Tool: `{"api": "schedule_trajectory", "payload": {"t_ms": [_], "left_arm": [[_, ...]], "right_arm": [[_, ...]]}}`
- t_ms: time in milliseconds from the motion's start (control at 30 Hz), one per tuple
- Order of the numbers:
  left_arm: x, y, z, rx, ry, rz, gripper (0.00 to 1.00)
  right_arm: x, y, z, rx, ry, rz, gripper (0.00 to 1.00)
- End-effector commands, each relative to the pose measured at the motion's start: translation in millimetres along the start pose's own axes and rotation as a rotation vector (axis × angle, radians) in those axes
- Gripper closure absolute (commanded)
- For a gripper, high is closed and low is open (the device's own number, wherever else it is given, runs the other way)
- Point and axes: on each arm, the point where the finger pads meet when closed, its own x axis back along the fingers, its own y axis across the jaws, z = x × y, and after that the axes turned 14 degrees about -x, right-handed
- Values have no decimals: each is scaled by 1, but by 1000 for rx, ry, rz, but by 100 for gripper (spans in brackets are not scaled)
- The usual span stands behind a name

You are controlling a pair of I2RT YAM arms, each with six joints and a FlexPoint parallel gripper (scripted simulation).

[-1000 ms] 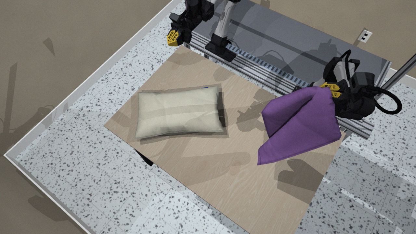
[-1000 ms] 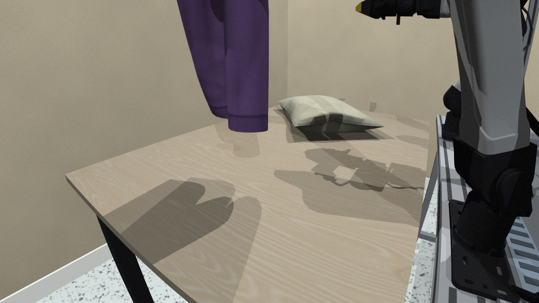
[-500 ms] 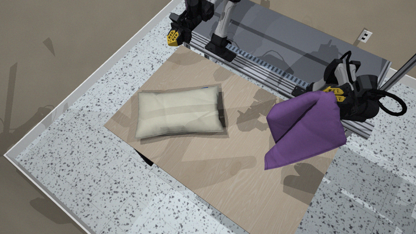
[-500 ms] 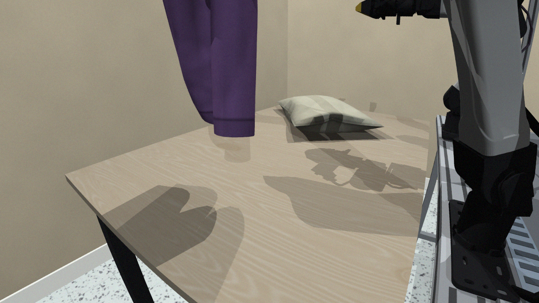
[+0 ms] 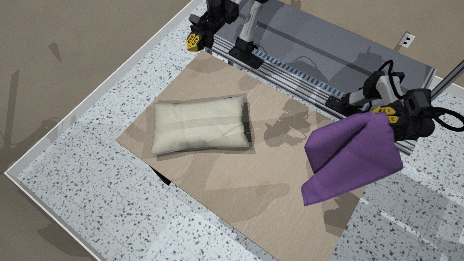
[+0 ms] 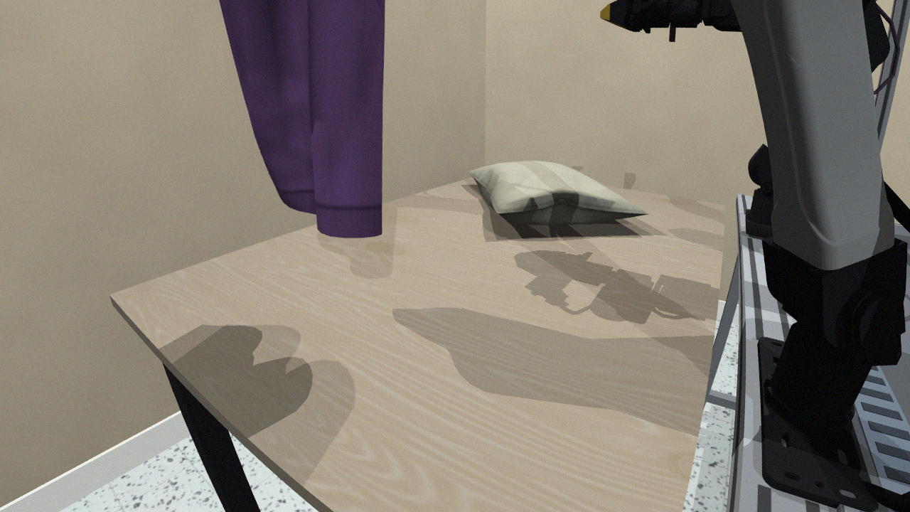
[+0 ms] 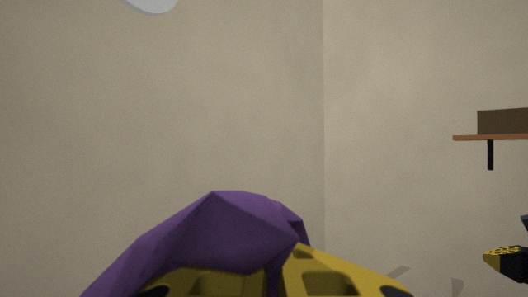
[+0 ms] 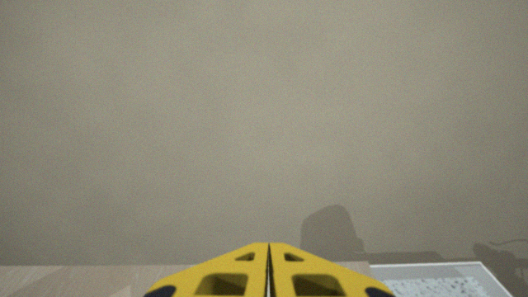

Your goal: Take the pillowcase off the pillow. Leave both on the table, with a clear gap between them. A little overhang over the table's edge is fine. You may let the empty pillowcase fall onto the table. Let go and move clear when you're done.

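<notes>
The pale cream, plump rectangular pillow (image 5: 201, 128) (image 6: 547, 184) lies bare on the light wood-grained table (image 5: 259, 194) (image 6: 445, 445). Well apart from the pillow, the purple cloth pillowcase (image 5: 363, 155) (image 6: 346, 127) (image 7: 231, 231) hangs from the left gripper (image 5: 387, 115) (image 7: 271, 252), whose yellow fingers are clenched on it. The right gripper (image 5: 192, 42) (image 6: 604, 12) (image 8: 268, 256), off beyond the pillow, is closed on nothing.

Released here, the pillowcase could slide off the table—its upper part hangs out past the side farthest from the pillow, and that weight might drag the rest down. Cloth snagging on a fingertip could also pull it along as the arm withdraws.

From above, the gap to the pillow is plain, but height is hard to judge; the exterior view shows the hem hanging above the wood, though it crops out the grip—which the left wrist view shows.
</notes>
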Motion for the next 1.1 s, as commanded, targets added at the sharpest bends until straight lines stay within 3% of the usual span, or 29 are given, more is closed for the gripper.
{"api": "schedule_trajectory", "payload": {"t_ms": [0, 367, 700, 867, 900, 1067], "left_arm": [[5, 14, 0, -12, -5, -28, 100], [7, 16, 1, -7, -5, -31, 100], [-1, -8, -17, -34, -19, -2, 100], [4, 4, -5, -13, -11, -18, 100], [-4, -9, -12, -19, -18, 9, 100], [-13, -21, -12, -16, -21, 43, 100]], "right_arm": [[-2, 5, 4, 10, 23, -18, 97], [-2, 5, 4, 10, 23, -18, 97], [-2, 5, 4, 10, 23, -18, 97], [-2, 5, 4, 10, 23, -18, 97], [-2, 5, 4, 10, 23, -18, 97], [-2, 5, 4, 10, 23, -18, 97]]}}
